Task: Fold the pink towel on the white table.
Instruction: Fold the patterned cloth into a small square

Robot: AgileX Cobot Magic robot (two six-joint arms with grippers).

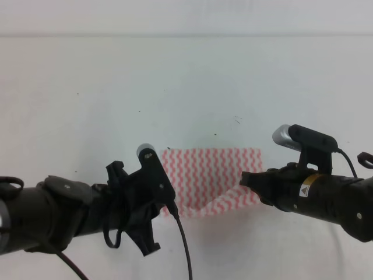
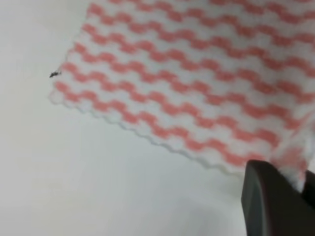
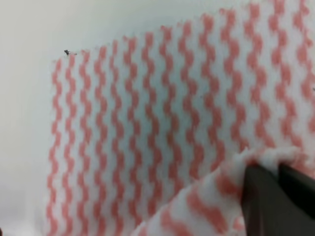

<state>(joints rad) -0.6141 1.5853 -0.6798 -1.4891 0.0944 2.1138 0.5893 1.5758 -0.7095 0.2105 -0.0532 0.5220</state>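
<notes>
The pink towel [image 1: 213, 178] lies near the middle of the white table [image 1: 87, 99], btwn the two black arms. Far edge flat & straight; near edge lifted at both front corners, sagging in the middle so it makes a shallow V.

Left gripper [image 1: 165, 205] is at the towel's front left corner. From the left wrist view a dark finger [image 2: 268, 201] sits at the lower right w/ cloth bunched right against it, so it looks clamped on the towel corner. The rest of the cloth spreads flat away from it, scalloped edge showing, a tiny dark speck [image 2: 54, 74] on the table just off the far corner.

Right gripper [image 1: 247, 179] is at the front right corner. In the right wrist view two dark fingers [image 3: 261, 201] sit nearly together w/ a fold of towel rolled up over them – pinching that corner. Stripes run lengthwise away from it, the same sort of speck [image 3: 67, 51] just past the far corner
</notes>
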